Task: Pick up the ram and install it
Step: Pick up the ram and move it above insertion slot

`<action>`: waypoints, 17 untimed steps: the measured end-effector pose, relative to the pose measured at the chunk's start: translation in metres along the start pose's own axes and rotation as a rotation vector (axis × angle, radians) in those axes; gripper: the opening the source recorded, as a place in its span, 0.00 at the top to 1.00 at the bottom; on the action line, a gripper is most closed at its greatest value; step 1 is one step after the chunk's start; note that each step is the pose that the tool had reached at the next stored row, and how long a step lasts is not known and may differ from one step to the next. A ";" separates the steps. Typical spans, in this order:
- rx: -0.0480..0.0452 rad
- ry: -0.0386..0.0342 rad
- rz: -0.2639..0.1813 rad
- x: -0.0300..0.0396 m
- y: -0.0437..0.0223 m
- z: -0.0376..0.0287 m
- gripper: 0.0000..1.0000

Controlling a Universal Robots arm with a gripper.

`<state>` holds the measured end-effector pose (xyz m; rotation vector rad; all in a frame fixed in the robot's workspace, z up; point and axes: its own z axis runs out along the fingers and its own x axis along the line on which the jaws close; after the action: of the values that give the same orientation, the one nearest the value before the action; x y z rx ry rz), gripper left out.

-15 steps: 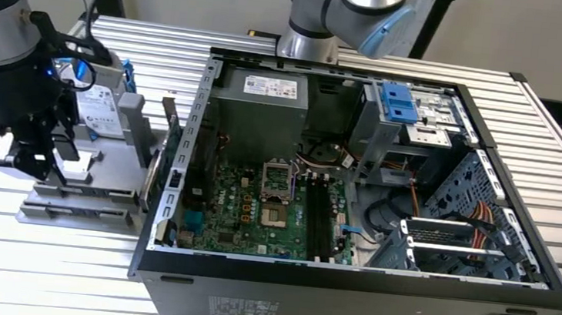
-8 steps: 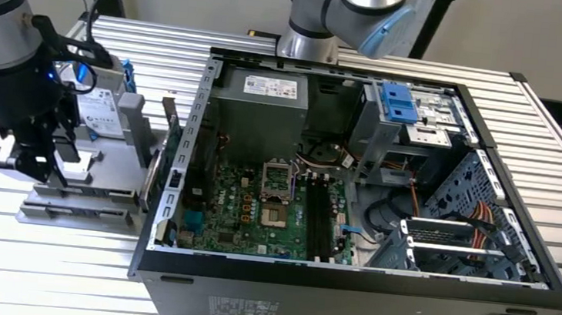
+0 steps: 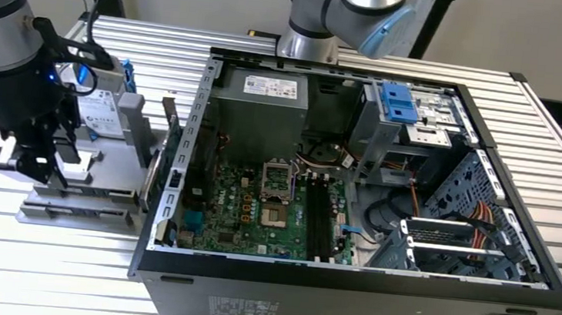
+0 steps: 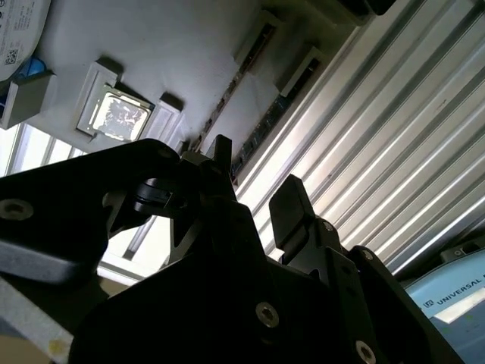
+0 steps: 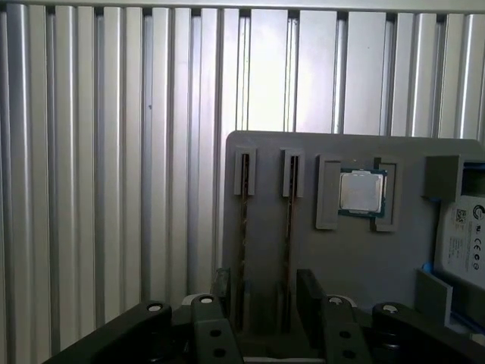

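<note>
Ram (image 5: 292, 227) – 2 sticks edge-up in grey holder (image 5: 265, 159) – claw (image 5: 265, 287) released, empty, close over them

**Arm poised over the grey fixture, fingers apart**

In the exterior view the arm (image 3: 2, 61) enters from the upper left, and its dark wrist points straight down at the grey fixture (image 3: 75, 211). The gripper (image 3: 38, 161) hangs just above the fixture. In both wrist views its two black fingers (image 5: 309, 292) (image 4: 292, 205) stand parted with a clear gap between them, clasping nothing, their tips low over the fixture.
</note>
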<state>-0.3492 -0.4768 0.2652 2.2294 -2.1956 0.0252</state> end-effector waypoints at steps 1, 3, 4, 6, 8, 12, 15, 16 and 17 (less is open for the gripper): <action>0.0000 0.0003 0.000 0.0000 0.0000 0.0006 0.00; -0.0003 0.0009 0.000 0.0000 0.0001 0.0024 0.00; -0.0003 0.0009 0.000 0.0000 0.0001 0.0036 0.00; -0.0003 0.0009 0.000 0.0001 0.0002 0.0061 0.00; -0.0004 0.0010 0.000 0.0006 0.0001 0.0088 0.00; -0.0003 0.0011 0.000 0.0048 0.0002 0.0142 0.00; -0.0004 0.0011 0.000 0.0099 0.0003 0.0184 0.00; -0.0003 0.0011 0.000 0.0112 0.0003 0.0198 0.00; -0.0004 0.0011 0.000 0.0122 0.0003 0.0213 0.00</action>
<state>-0.3492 -0.4895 0.2441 2.2287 -2.1949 0.0260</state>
